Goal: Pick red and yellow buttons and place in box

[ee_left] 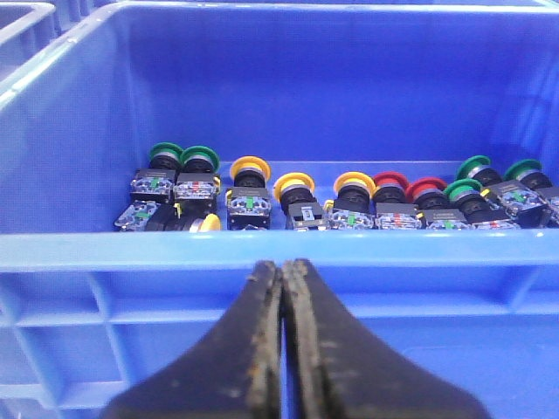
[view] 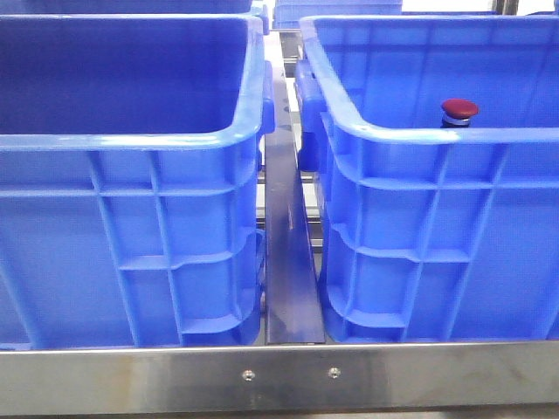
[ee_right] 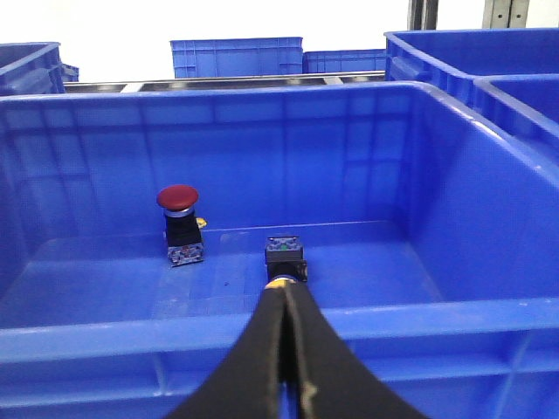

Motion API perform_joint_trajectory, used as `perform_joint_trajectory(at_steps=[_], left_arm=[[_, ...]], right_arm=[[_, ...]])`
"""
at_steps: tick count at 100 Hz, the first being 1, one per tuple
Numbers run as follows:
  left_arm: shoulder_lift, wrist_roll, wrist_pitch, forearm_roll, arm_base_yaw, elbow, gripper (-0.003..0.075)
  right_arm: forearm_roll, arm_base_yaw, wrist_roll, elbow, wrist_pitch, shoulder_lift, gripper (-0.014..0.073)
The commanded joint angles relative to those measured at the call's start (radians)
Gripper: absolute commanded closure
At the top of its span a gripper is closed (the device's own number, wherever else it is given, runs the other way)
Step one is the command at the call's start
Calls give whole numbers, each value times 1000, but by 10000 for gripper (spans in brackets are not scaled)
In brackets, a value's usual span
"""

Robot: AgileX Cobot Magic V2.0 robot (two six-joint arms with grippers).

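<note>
In the right wrist view a blue crate [ee_right: 131, 319] holds two buttons. A red-capped button [ee_right: 178, 199] stands upright on its floor. A button lying on its side [ee_right: 286, 255] shows a sliver of yellow cap just behind my fingertips. My right gripper [ee_right: 284, 292] is shut and empty, in front of that crate's near rim. The red cap also shows in the right crate in the front view [view: 459, 108]. My left gripper [ee_left: 282, 266] is shut and empty outside the near wall of a crate [ee_left: 131, 249]. That crate holds several yellow [ee_left: 294, 185], red [ee_left: 390, 182] and green buttons.
In the front view two alike blue crates stand side by side, left [view: 131, 140] and right [view: 419, 135]. A narrow metal strip [view: 288, 244] runs between them and a steel rail [view: 279, 375] crosses in front. More blue crates stand behind. Neither arm shows in the front view.
</note>
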Motion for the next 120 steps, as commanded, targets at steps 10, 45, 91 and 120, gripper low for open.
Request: perform_joint_trajectory(at_steps=[10, 45, 91, 120], left_arm=[[-29, -2, -94, -8, -5, 20, 741], [-29, -2, -94, -8, -5, 20, 741], [-29, -2, -94, -8, -5, 20, 741], [-29, -2, -94, -8, -5, 20, 741]], right_arm=[[-6, -4, 3, 7, -86, -22, 687], [119, -4, -130, 7, -81, -22, 687], [119, -4, -129, 6, -81, -22, 687], [119, -4, -129, 6, -81, -22, 687]])
